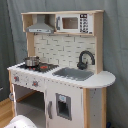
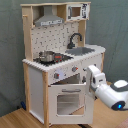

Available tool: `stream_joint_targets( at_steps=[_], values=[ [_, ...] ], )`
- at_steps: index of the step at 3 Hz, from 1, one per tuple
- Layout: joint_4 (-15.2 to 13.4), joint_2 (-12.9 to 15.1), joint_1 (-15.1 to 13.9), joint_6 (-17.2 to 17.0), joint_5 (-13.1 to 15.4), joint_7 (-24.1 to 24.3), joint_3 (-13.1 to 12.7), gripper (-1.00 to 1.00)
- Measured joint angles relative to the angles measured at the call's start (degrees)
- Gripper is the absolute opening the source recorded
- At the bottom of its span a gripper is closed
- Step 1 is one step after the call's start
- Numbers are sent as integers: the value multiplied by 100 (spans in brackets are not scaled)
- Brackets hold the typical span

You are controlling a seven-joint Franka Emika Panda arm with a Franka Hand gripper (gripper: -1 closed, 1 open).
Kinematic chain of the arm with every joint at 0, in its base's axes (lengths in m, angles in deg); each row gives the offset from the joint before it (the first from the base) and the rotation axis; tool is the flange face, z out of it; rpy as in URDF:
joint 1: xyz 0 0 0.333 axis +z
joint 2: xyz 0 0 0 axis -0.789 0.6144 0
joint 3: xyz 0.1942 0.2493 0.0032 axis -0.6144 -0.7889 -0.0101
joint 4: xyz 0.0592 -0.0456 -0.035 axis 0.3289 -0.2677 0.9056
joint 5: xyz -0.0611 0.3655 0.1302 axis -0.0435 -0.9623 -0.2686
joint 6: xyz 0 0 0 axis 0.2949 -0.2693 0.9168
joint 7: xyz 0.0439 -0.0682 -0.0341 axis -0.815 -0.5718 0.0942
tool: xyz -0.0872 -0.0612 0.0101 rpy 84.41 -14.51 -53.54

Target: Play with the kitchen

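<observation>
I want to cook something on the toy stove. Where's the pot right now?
In both exterior views the pot sits on the stovetop, under the hood, on the far side from the faucet.

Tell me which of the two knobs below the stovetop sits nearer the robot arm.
In the second exterior view, the knob toward the second exterior view's right, under the sink side; the other knob sits farther from the arm.
</observation>
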Motion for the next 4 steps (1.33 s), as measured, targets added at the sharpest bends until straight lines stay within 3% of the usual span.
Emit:
stream_joint_targets(
  at_steps=[2, 4],
  values=[
    [-31, 46, 102, 0, -3, -1542, 559, 100],
    [-150, 190, 172, 0, -41, -2865, 943, 100]
  ],
)
